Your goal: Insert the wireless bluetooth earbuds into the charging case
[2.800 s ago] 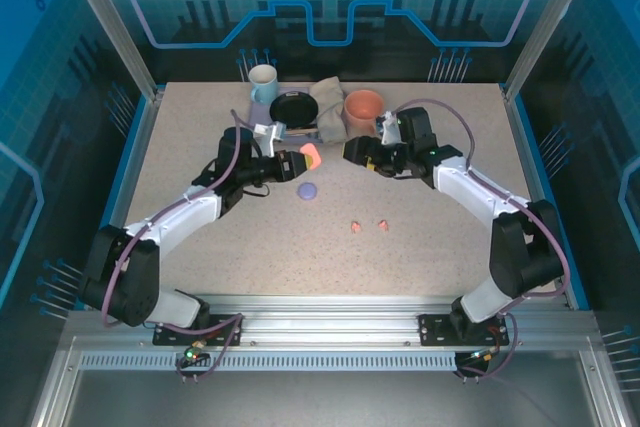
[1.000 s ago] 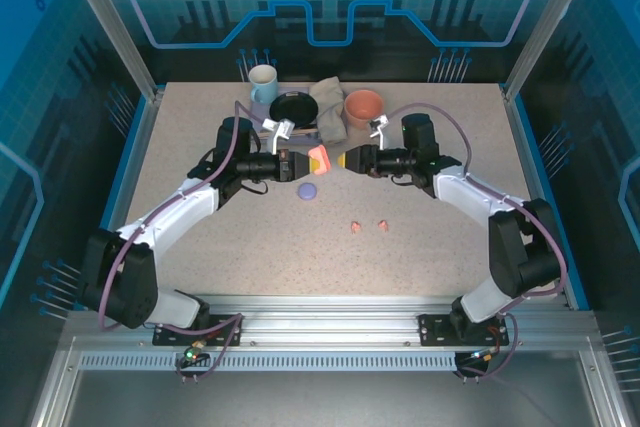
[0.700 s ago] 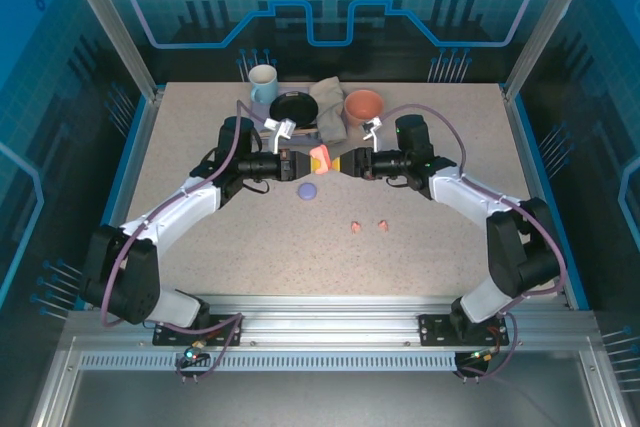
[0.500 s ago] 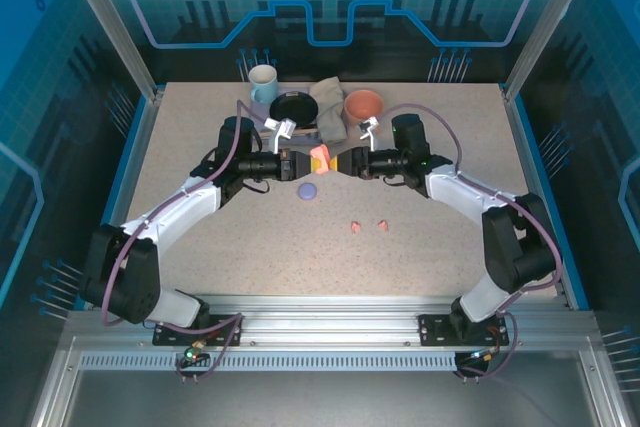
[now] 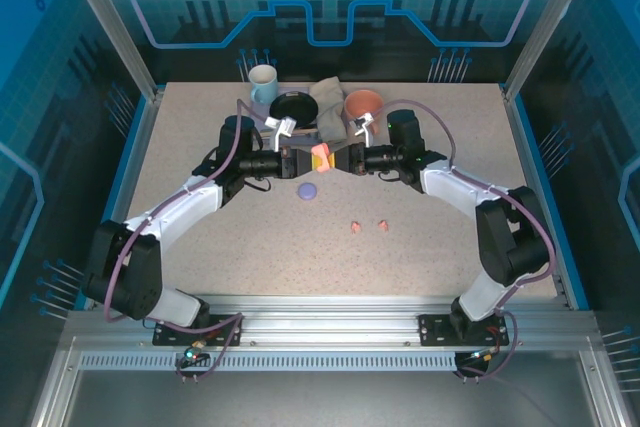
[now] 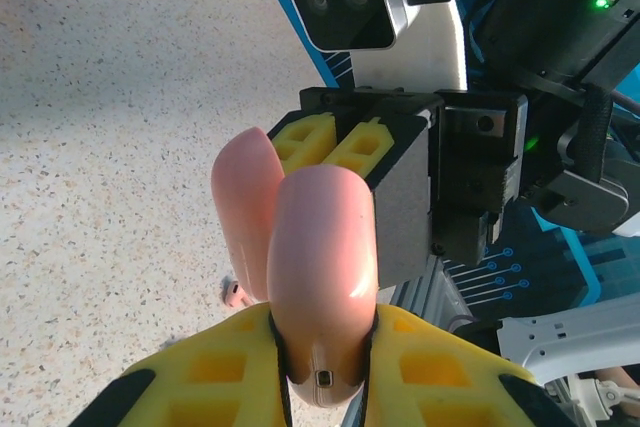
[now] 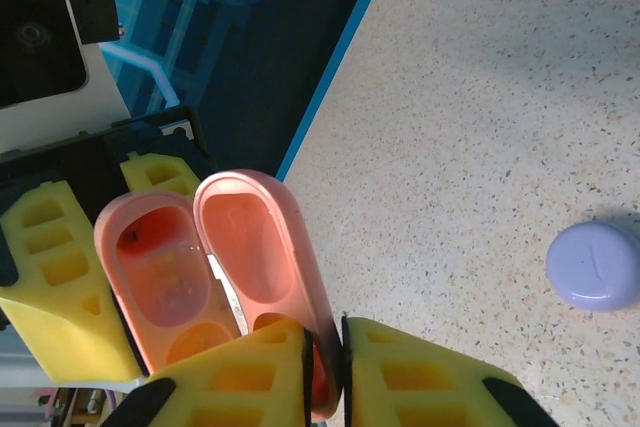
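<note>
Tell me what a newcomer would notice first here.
The open salmon-pink pebble-shaped plastic charging case, held between both arms at the table's back-centre, draws the eye: the left gripper clamps one shell, the right gripper pinches the other shell's rim. Nearer the arm bases, two tiny salmon-pink plastic earbuds lie loose on the speckled tabletop, a closed lavender pebble-shaped case between them and the grippers.

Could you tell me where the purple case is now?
Top view: purple case lies just below the raised pink case, left of the pink earbuds.
</note>
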